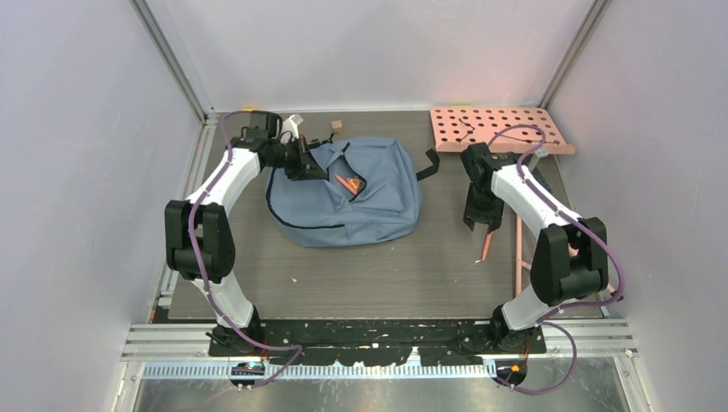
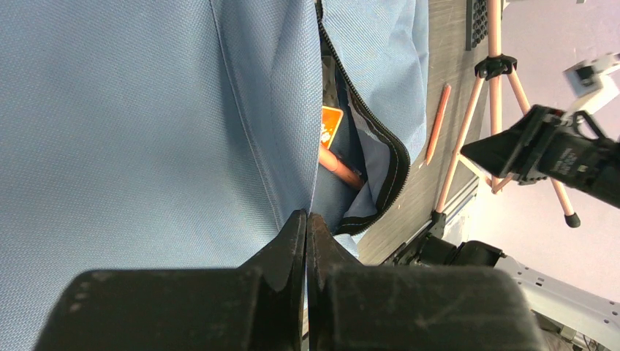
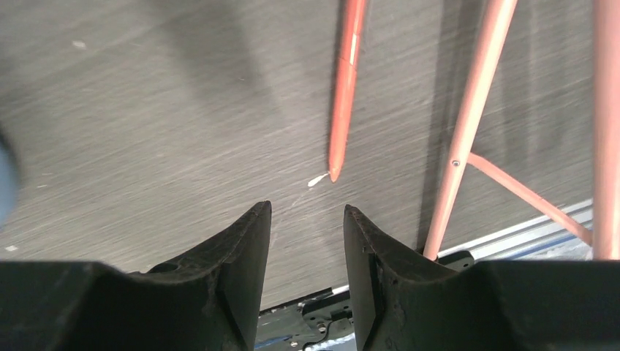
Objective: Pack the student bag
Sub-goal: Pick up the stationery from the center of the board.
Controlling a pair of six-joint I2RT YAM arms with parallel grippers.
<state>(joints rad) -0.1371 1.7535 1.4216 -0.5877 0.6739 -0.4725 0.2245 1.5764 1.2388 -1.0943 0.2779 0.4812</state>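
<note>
**A:** From above, where is the student bag (image 1: 348,193)?

**B:** It lies at the far middle of the counter (image 1: 343,283) with the zipper open. Some orange items (image 1: 350,182) are inside. One pencil (image 1: 487,247) lies outside, at the right.

**A:** And the left wrist view?

**B:** The left end effector (image 2: 307,219) is closed and pinches the bag's cloth beside the opening.

**A:** The right wrist view?

**B:** The right end effector (image 3: 307,212) is half open and empty, near the pencil tip. I judge the packing is partly done.

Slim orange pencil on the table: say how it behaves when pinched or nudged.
The slim orange pencil lies flat on the dark wood-grain table, so a nudge probably rolls it. Straight and thin, it is likely stiff and light. Lying so low, it may slip from the jaws.
</note>
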